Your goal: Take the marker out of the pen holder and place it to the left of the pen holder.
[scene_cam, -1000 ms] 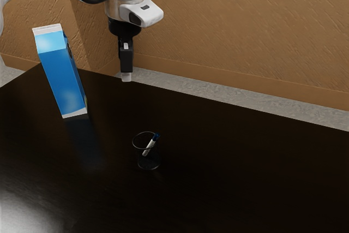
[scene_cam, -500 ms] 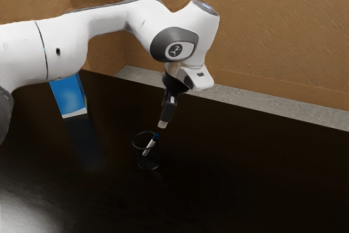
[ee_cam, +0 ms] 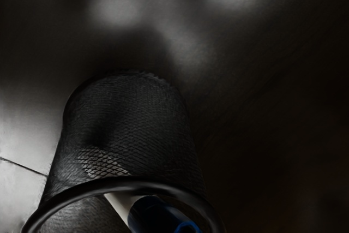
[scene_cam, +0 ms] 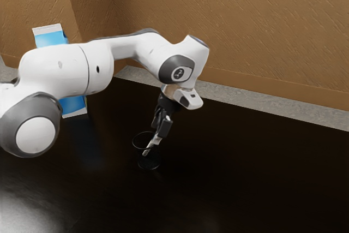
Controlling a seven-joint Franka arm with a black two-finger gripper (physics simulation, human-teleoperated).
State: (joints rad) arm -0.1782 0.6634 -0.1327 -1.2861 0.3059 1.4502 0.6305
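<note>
Marker (ee_cam: pixel 144 212) in pen holder (ee_cam: pixel 131 124), gripper (scene_cam: pixel 156 141) at the opening

Wrist view, nearest first: the marker's blue end (ee_cam: pixel 158 216) points up toward the camera. Its white body slants down inside the pen holder. The dark rim (ee_cam: pixel 120 183) encircles the marker; the mesh wall extends below the rim to the dark tabletop (scene_cam: pixel 245 184).

Exterior view, nearest first: a large rounded joint of the white arm (scene_cam: pixel 122 47) occupies the exterior view's left. Farther in, the pen holder stands upright on the tabletop, with the marker's pale lower end within it. The gripper is tilted, its tip at the pen holder's opening, on the side toward the exterior view's right. Whether it is open, closed or gripping the marker cannot be determined. Beyond, a blue-and-white carton (scene_cam: pixel 50 37) is partly hidden by the arm. Grey floor (scene_cam: pixel 262 100) and a textured brown wall (scene_cam: pixel 272 25) lie farthest.
</note>
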